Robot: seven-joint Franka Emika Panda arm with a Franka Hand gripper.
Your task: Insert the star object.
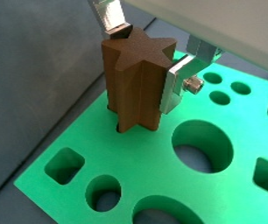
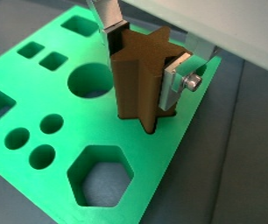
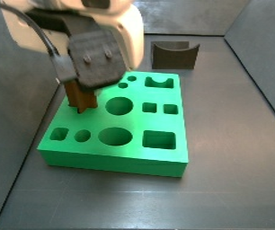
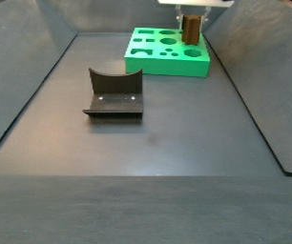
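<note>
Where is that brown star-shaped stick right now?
The star object stands upright, clamped in the pincer, its lower end at the green block near one edge, as a side view confirms.

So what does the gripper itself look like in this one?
The gripper has flat silver metal fingers, one fixed by a silver bolt. In a side view its body is grey-brown under a white, rounded wrist housing, with a dark cable looping beside it. No markings are legible.
</note>
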